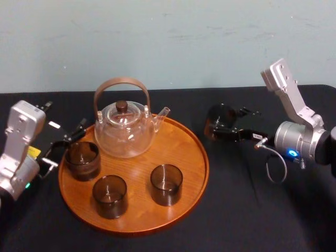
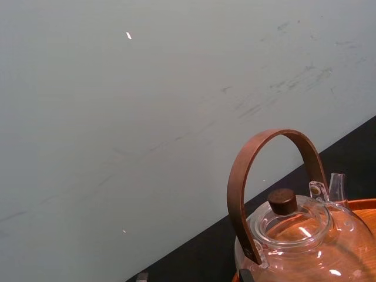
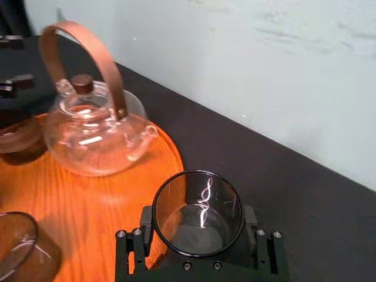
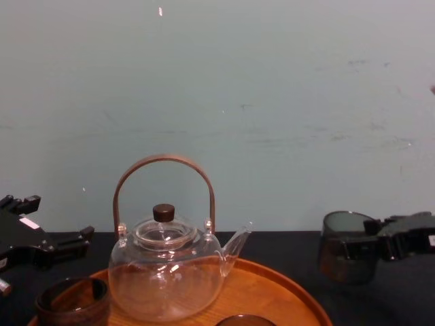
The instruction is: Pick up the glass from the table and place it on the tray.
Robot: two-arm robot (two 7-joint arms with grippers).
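On the black counter [image 1: 236, 210], the round wooden tray [image 1: 181, 149] carries the teapot [image 1: 125, 131]. The glass [image 1: 216, 118] sits just beyond the tray's right rim, clear of it, nearer the counter's far edge. The right hand [image 1: 227, 126] pinches it between its fingers. The left hand [image 1: 65, 144] hovers spread beside the tray's left rim.

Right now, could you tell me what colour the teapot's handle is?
Reddish brown; the handle shows best in the left wrist view.
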